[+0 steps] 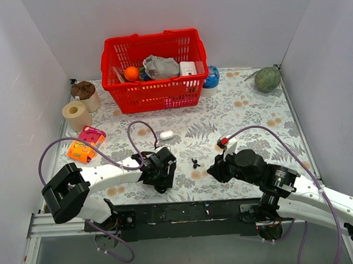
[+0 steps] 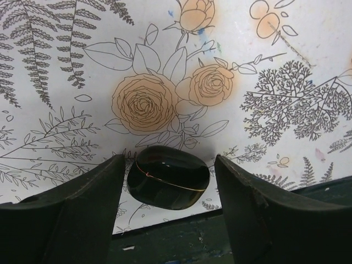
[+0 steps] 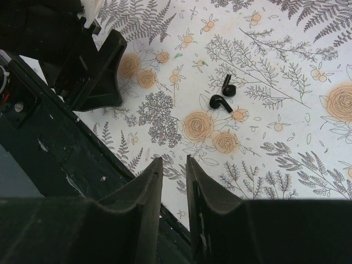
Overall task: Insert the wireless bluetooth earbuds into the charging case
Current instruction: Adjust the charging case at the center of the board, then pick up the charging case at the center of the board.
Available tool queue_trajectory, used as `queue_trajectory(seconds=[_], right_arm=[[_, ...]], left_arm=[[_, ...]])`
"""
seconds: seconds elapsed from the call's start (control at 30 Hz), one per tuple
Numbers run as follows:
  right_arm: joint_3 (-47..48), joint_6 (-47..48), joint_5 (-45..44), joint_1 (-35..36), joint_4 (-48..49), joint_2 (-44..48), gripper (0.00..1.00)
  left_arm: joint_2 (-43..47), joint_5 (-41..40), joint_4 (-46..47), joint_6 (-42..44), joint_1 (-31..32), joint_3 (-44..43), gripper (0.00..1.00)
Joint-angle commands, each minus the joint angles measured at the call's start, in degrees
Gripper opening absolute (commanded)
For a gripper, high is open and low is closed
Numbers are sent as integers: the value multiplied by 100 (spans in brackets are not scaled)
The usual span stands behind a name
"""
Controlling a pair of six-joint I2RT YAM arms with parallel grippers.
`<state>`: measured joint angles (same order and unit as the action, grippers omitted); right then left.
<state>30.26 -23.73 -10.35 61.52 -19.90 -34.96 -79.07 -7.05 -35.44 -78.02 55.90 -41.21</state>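
The table (image 1: 252, 113) is covered by a cloth printed with ferns and orange roses. It is enclosed by plain white walls (image 1: 248, 22).
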Motion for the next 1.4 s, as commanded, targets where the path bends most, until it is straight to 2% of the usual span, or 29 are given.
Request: queue_trajectory(seconds=[0.0,0.4,0.53,0.6,0.7,0.73,0.83,1.0,1.13,1.37], right_arm=[[-55,-44,-90,9,83,121,31],[-99,-62,-134,9,12,270,31],[-108,-71,-134,9,4,314,31],[-108,-71,-134,9,-5,332,31],[-73,-71,-125,9,-49,341,31],[-56,-79,-117,9,-66,349,31],[-38,-53,-134,9,-181,393,31],[-82,-9,-213,9,-242,543,32],[-91,-9,-222,9,-242,560,32],[120,-9,-231,9,-427,552,32]], left_arm=[[-197,-306,-121,-231,149,-54,64],[-522,-604,2,-556,360,-247,38],[-750,-894,257,-776,351,-343,36],[-1021,-1070,362,-917,352,-483,39],[-1295,-1299,415,-1057,360,-703,61],[-1391,-1343,389,-1066,360,-748,71],[-1305,-1361,398,-1023,360,-775,85],[-1076,-1299,301,-663,352,-695,89],[-962,-1133,301,-338,352,-651,83],[-1172,-772,-226,489,351,-1099,80]])
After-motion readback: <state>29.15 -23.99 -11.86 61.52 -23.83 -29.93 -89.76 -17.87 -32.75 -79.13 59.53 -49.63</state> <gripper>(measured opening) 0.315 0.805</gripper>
